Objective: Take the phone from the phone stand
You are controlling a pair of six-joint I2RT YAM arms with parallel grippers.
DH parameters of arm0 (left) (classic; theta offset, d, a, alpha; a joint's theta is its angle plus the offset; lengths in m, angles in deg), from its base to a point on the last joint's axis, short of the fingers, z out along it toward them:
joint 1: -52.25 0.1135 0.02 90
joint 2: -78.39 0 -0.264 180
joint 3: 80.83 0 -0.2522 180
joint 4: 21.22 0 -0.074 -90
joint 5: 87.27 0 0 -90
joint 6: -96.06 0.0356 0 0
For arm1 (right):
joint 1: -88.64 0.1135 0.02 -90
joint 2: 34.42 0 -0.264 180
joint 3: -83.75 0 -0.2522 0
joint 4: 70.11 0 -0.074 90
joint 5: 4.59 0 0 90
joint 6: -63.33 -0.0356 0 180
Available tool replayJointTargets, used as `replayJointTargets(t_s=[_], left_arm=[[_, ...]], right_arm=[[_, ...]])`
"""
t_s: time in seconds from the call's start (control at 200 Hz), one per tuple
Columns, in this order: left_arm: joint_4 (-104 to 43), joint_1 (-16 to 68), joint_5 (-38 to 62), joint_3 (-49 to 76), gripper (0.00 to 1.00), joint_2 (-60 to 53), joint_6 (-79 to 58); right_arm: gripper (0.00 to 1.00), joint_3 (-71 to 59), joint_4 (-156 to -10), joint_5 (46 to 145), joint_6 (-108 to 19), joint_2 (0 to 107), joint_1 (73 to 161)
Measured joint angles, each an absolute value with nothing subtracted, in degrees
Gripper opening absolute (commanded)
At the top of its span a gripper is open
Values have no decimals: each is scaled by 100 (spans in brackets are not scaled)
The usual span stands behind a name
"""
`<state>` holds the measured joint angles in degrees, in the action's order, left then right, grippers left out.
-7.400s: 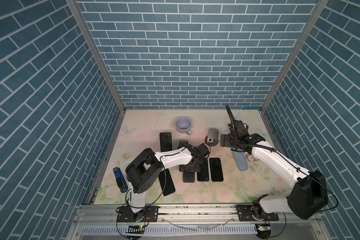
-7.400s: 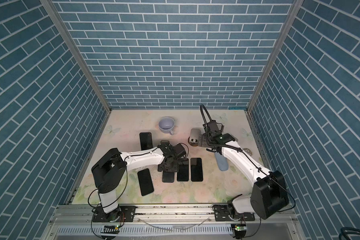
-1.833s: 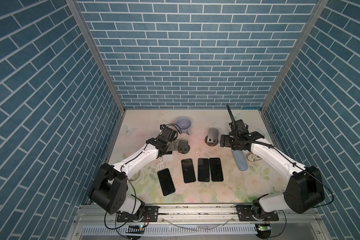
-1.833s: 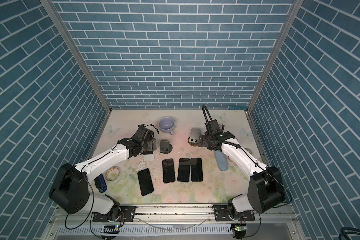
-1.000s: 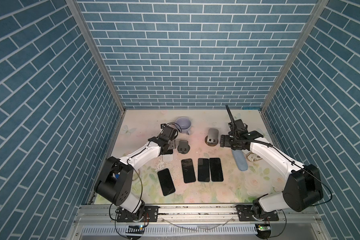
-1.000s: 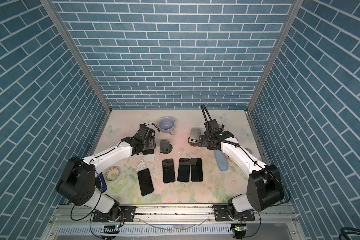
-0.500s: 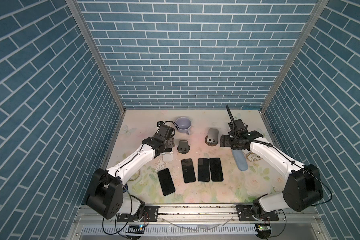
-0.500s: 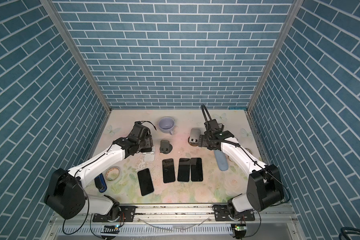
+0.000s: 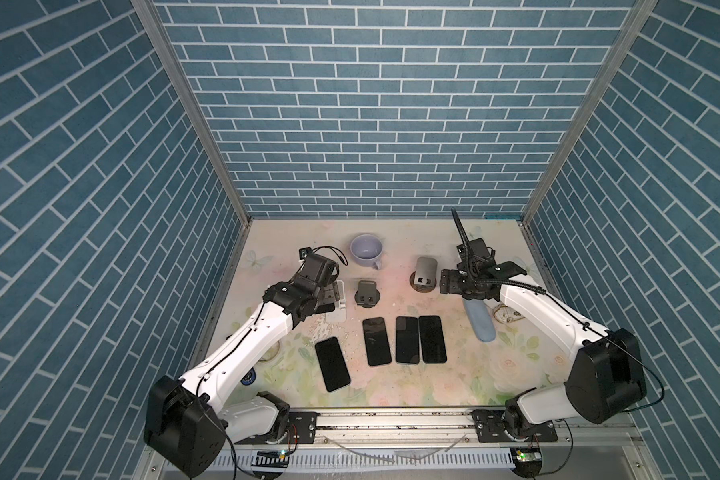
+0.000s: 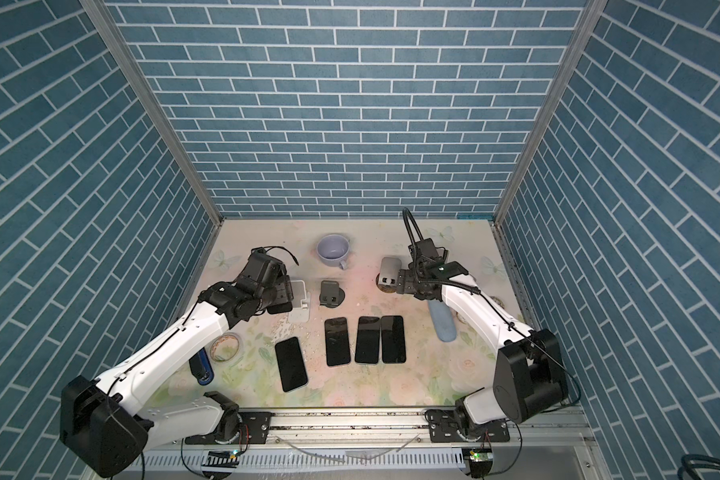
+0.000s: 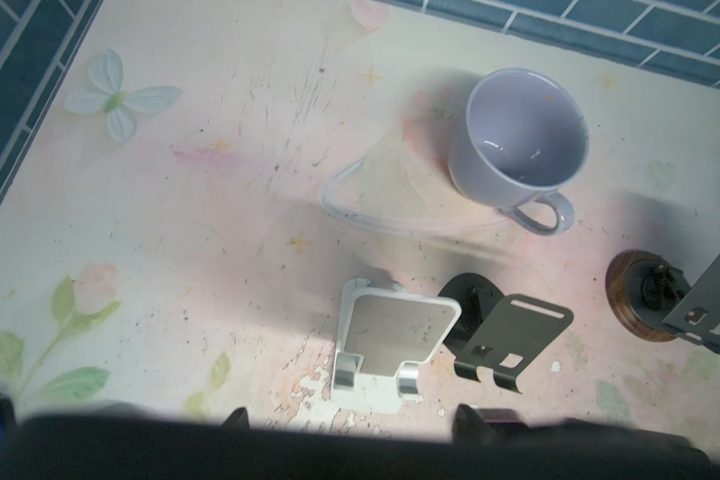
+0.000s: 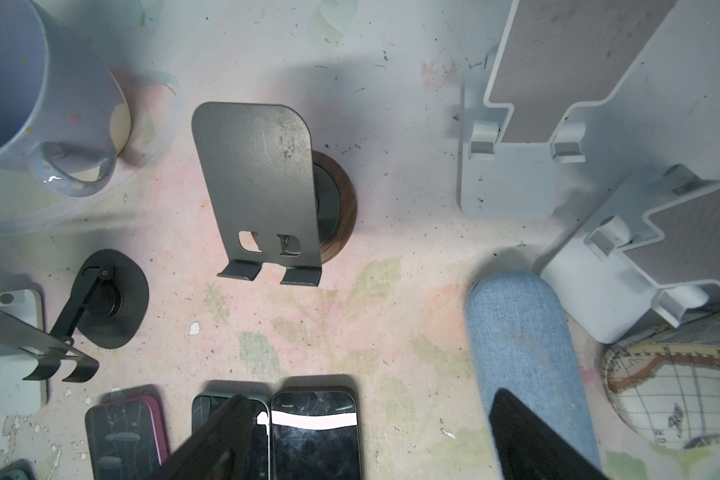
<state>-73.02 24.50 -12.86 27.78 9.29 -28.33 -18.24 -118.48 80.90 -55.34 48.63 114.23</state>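
The phone (image 9: 324,308) (image 10: 278,308) is a dark slab held well above the table, with my left gripper (image 9: 331,293) (image 10: 285,293) shut across it. In the left wrist view it is a blurred black band (image 11: 350,453) hiding all but the fingertips of the gripper (image 11: 352,413). Just beyond them the white phone stand (image 9: 337,305) (image 11: 391,332) is empty, its grey pad bare. My right gripper (image 9: 445,281) (image 12: 371,399) is open and holds nothing, level with a grey stand (image 9: 425,270) on a wooden base.
A black stand (image 9: 366,293) sits right of the white one, a lilac mug (image 9: 366,251) behind. Three phones (image 9: 406,338) lie in a row, another (image 9: 332,363) front-left. A blue pouch (image 9: 481,322) lies under the right arm, a tape roll (image 10: 225,345) under the left.
Seven seconds ago the phone leaned on the white stand while my left gripper was at the phone row. It has since taken the phone, and in the last second drew it slightly front-left. The right arm is still.
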Motion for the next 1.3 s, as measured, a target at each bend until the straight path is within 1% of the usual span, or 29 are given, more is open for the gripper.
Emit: replayJointTargets(t_s=[0.2, 0.635, 0.83, 1.0, 1.3], left_arm=[[-7895, 2448, -1254, 2778, 52, 1018, -2978], [-8529, 2448, -1133, 2835, 53, 1066, -3330], [-8607, 2448, -1109, 3099, 54, 1012, -3461], [-8614, 2468, -1109, 3213, 54, 745, -3463], [-8406, 2837, -1076, 3484, 55, 365, -3356]], right_arm=[[91, -1824, -11828, 8097, -5534, 4860, 11423], [91, -1830, -11813, 8094, -5532, 4775, 11423], [91, -1830, -11802, 8094, -5532, 4721, 11423], [91, -1833, -11785, 8092, -5532, 4721, 11423], [91, -1865, -11772, 8073, -5532, 4721, 11423]])
